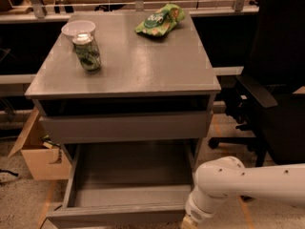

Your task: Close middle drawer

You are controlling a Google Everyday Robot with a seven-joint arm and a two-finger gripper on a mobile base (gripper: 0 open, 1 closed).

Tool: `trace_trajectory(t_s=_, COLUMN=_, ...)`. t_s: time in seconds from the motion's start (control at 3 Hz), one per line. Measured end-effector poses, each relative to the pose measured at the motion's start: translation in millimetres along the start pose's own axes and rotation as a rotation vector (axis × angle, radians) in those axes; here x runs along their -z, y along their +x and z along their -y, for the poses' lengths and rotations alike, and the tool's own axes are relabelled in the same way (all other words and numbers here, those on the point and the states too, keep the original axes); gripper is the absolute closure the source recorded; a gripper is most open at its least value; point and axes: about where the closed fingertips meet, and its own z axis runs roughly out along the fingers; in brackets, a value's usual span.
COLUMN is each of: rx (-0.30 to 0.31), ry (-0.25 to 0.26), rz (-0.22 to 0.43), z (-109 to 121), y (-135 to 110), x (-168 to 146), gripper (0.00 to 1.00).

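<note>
Our gripper sits at the right end of the open middle drawer front, with the cabinet straight beyond it. It is shut, but we cannot tell if it holds anything.

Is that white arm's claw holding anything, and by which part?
Cannot be told: the claw is cut off at the bottom edge, by the right front corner of the open middle drawer.

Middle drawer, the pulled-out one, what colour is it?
Matte grey middle drawer, clearest in camera view; the gripper sits by its front right corner.
</note>
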Motion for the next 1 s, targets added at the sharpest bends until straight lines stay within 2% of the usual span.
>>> trace_trajectory(t_s=0.67, rx=-0.052, ry=0.034, rz=0.036, z=12, y=-7, x=-67, gripper=1.0)
trace_trajectory(t_s=1.0, rx=-0.047, ry=0.061, rz=0.074, z=23, y=-22, x=-85, gripper=1.0)
